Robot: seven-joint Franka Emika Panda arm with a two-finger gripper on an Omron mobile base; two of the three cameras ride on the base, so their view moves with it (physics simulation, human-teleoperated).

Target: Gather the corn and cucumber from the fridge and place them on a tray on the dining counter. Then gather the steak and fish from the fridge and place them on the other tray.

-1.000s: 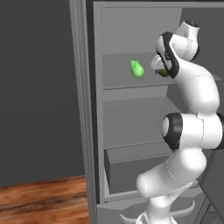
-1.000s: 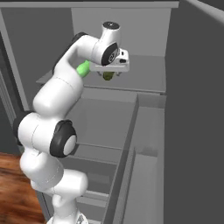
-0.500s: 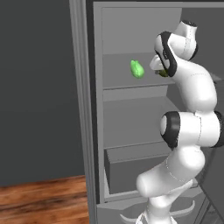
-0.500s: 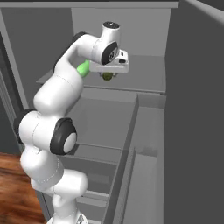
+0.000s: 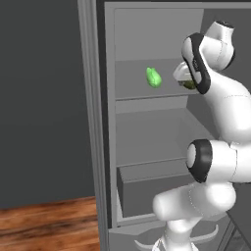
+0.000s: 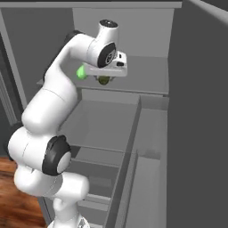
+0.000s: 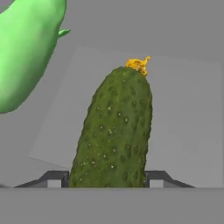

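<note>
Cucumber (image 7: 114, 131) now sits clamped between the jaws, which have just closed on it; carrying it out of the fridge (image 5: 147, 122) comes next.

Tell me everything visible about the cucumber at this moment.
The cucumber is dark olive green with a bumpy, pale-speckled skin and a small yellow-orange tip at its far end. It sits lengthwise between the fingers of the gripper, which press its near end from both sides. It is over the fridge's upper shelf, beside the bright green corn, not touching it.
</note>
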